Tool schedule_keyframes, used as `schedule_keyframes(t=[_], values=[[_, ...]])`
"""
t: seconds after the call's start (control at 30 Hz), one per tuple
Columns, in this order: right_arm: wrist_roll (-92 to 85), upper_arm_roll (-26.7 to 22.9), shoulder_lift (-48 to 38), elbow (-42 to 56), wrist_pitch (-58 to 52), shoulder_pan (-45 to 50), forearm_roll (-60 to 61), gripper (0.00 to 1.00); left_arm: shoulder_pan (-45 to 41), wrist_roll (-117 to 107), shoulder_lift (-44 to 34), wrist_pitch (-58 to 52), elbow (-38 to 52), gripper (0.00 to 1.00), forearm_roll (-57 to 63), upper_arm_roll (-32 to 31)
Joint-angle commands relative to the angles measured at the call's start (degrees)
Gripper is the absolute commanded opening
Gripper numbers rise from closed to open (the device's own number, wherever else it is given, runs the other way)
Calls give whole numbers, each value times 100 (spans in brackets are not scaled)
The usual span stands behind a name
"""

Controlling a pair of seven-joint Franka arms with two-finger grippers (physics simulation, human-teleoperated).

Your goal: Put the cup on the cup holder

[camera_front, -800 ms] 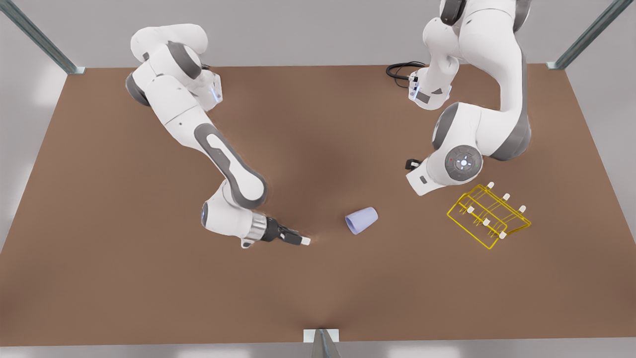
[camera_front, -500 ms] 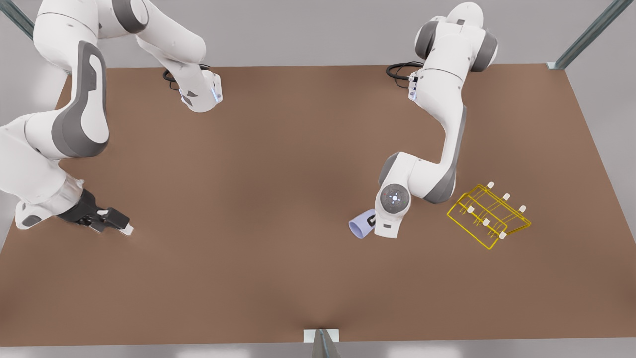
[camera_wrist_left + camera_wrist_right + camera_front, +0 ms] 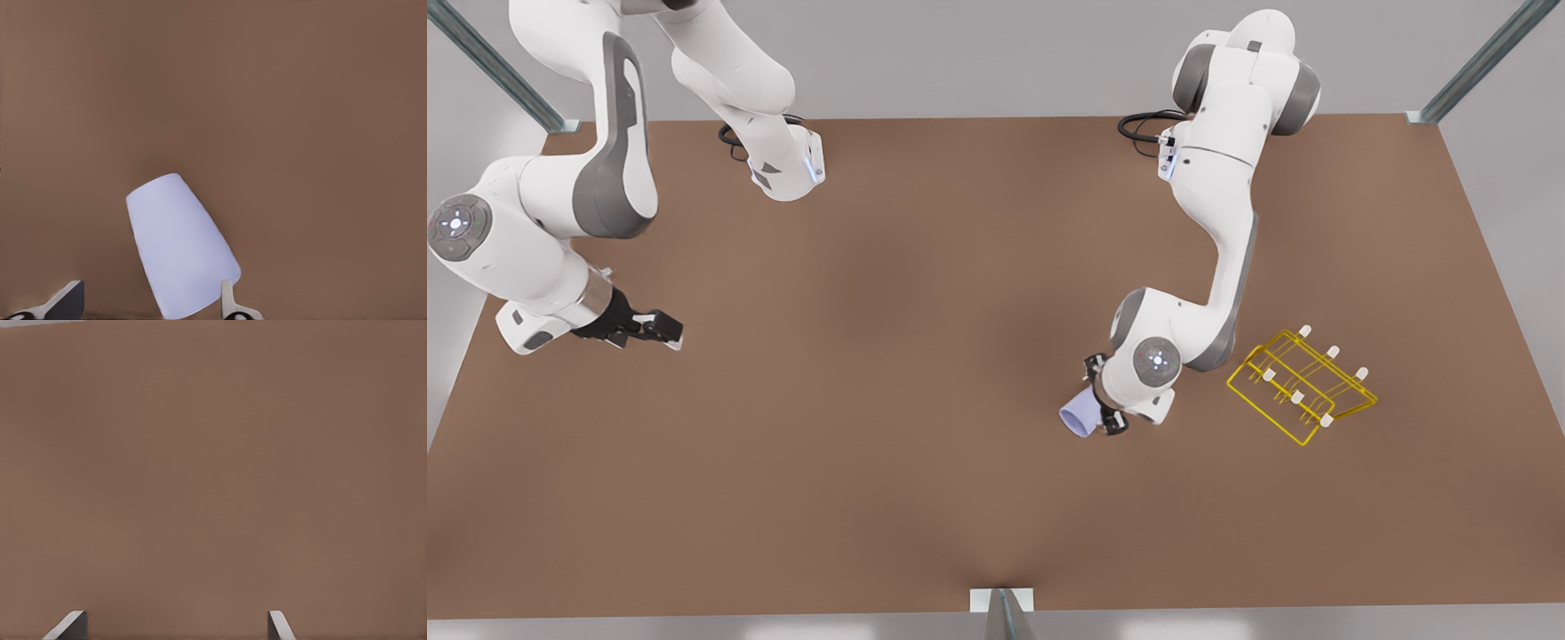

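Note:
The lavender-blue cup (image 3: 1079,413) lies on its side on the brown table, just left of the yellow wire cup holder (image 3: 1303,387) in the front view. My left gripper (image 3: 1103,397) is low over the cup, open, with one finger on either side of it. In the left wrist view the cup (image 3: 181,250) sits between the fingertips (image 3: 230,303); one fingertip is at its wall and the other stands apart. My right gripper (image 3: 660,327) waits open above the table at the front view's left, and its fingertips (image 3: 73,623) frame bare table.
The holder's white-capped prongs (image 3: 1332,352) point up, close to the left arm's wrist. Black cables (image 3: 1143,124) lie by the arm base at the back. Metal frame posts (image 3: 1003,613) stand at the table's front edge and back corners.
The left wrist has turned, so its fingers now straddle the cup, which shifted slightly toward the front edge. The right gripper has moved toward the back at the front view's left.

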Motion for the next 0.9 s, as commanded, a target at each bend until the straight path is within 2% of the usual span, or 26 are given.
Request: schedule_keyframes(t=[0.0, 0.17, 0.27, 0.47, 0.5, 0.53, 0.57, 0.87], values=[[-370, 10, 16, 6, 22, 47, 11, 100, 84, -5477, -4, 917, -128, 100, -99, -30], [-317, 150, 25, 41, -180, 47, 90, 100, 277, -5231, 163, 1067, -251, 100, -11, -100], [-299, 142, 394, 445, -215, 100, -42, 100, 277, -5284, 180, 1067, -294, 100, -38, -135], [-150, 19, 324, 727, -338, 144, -279, 100, 277, -5275, 224, 1067, -321, 100, -20, -267], [-141, -1208, 140, 683, -390, 1292, -279, 100, 277, -5249, 233, 1067, -321, 100, -20, -267], [-132, -2046, 16, 595, -531, 2120, -270, 100, 277, -5240, 268, 1067, -321, 100, -20, -267], [-132, -2293, 42, 594, -645, 2271, -209, 100, 286, -5240, 312, 1067, -321, 100, -20, -267], [219, -2276, 280, 753, -505, 2280, -182, 100, 312, -5214, 488, 1304, -312, 100, 68, -267]])
